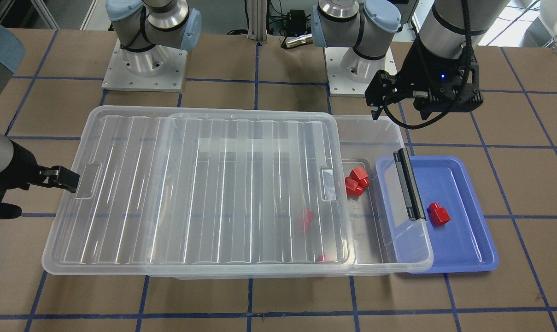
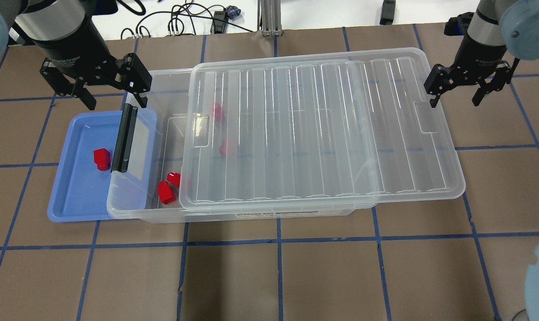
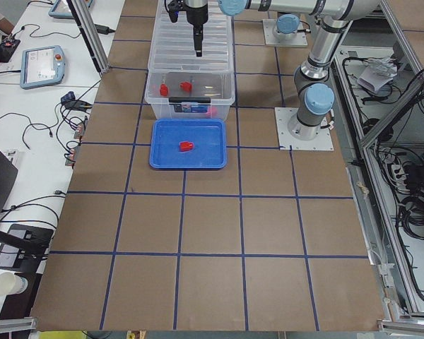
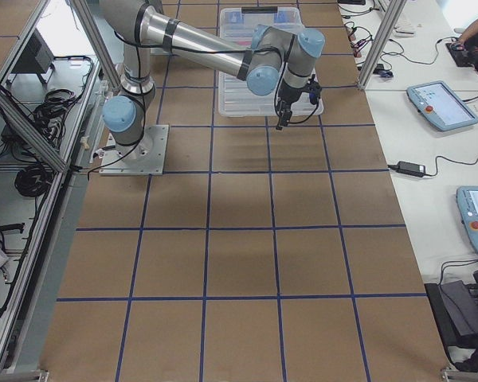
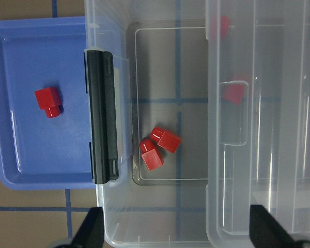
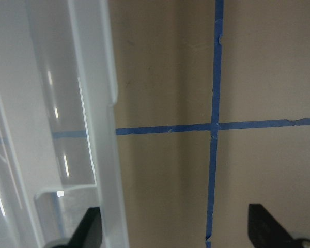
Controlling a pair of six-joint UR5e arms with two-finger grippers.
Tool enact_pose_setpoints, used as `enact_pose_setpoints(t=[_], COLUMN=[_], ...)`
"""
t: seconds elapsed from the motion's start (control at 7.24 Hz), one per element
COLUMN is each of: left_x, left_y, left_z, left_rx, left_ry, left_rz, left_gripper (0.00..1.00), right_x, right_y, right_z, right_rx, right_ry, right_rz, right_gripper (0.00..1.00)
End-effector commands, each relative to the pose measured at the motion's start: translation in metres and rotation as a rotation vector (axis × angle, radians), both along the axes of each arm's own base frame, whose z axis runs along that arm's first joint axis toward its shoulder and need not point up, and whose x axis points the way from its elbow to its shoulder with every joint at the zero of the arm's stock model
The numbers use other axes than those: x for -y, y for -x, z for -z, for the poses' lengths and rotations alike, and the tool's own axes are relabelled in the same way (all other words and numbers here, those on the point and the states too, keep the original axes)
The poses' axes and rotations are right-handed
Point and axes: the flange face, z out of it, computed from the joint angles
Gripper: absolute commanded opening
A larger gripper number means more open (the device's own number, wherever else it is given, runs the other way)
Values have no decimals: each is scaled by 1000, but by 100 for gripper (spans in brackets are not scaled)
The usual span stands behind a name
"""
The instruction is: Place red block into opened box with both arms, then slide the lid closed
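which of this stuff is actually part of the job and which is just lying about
Part of the job:
- red block, waiting on the blue tray
- box, open at the tray end, other red blocks already inside
- lid, slid partly back
- left gripper and right gripper, both open

Just lying about:
- cables at the back
- tablet
- paper cup

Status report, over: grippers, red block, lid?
Left gripper open, empty, over the clear plastic box, open end. Right gripper open, at the ribbed translucent lid edge. Small red plastic block on the blue tray, untouched. Nothing in the way.
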Motion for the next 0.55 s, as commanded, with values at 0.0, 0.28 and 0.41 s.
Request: enact_pose_setpoints(t=[0.0, 0.28, 0.41], left_x=[13, 14, 12], left_y=[-48, -68, -70], left_z=[19, 36, 34], left_rx=[-9, -60, -60], left_ry=[-44, -54, -44], left_rz=[-96, -143, -141], left_gripper=[100, 100, 100], right_x=[0, -1, -1], right_y=[20, 38, 45], right_z=[-2, 0, 0], right_rx=[2, -18, -15], right_ry=[9, 9, 12], right_rz=[-39, -70, -80], right_gripper=[100, 100, 100])
